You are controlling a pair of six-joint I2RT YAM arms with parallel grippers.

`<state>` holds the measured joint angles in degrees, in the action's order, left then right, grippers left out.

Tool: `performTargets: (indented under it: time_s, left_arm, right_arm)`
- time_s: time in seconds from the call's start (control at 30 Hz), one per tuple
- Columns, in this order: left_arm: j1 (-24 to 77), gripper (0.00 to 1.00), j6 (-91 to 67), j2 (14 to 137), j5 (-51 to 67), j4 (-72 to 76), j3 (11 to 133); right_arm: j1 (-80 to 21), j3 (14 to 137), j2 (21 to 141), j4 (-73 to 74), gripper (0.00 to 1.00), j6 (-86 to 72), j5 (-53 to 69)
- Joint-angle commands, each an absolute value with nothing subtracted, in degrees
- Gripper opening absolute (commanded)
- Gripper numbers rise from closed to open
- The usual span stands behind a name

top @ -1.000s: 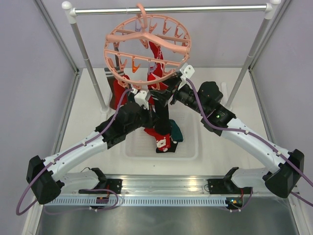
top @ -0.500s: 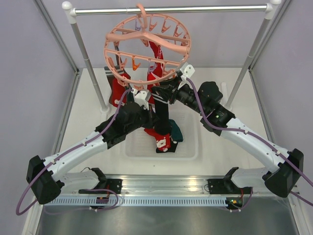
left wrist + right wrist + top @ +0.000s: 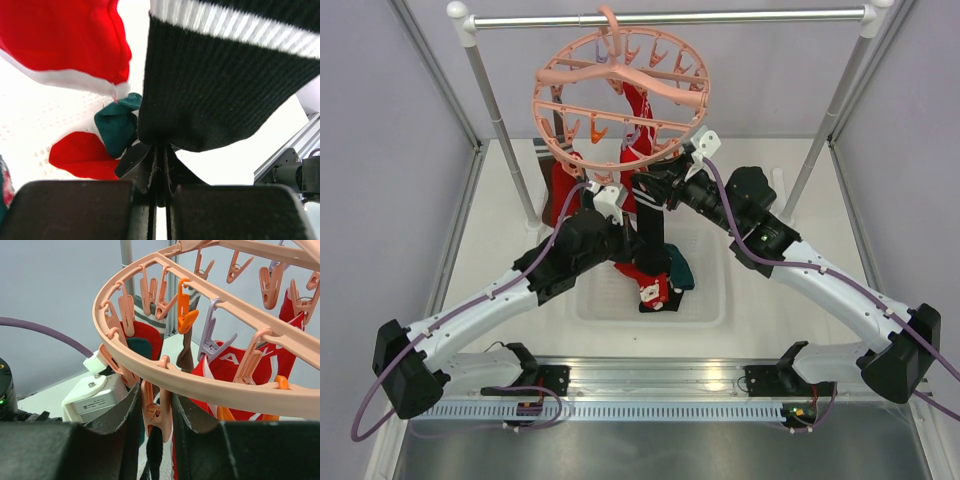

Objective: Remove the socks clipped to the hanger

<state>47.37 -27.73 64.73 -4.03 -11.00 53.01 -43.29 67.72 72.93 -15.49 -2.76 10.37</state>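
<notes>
Under the hanger [image 3: 215, 388] rim, your right gripper [image 3: 156, 410] just closed on the clip [image 3: 150, 402] — left gripper [image 3: 159, 156] pinches the black sock [image 3: 215, 95], ready to pull.

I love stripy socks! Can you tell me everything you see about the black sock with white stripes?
The black sock is soft ribbed knit with thin white stripes across a band near its top. It hangs down from the pink hanger, above the white basket. The left pincer is shut on its bottom edge. The right pincer squeezes the pink clip that seems to hold its top.
</notes>
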Motion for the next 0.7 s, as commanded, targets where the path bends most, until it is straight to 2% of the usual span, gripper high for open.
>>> performTargets:
  time_s: [0.0,0.67]
  left_arm:
    - [47.64,0.02,-29.71,62.58,-3.95,-11.87,52.03]
    - [47.55,0.02,-32.34,58.36,-8.7,-15.03,45.09]
  right_arm:
    - [-43.33,69.43,72.42,-18.28,0.11,-2.55,8.0]
    - [-43.33,69.26,71.54,-15.82,0.09,-2.37,5.01]
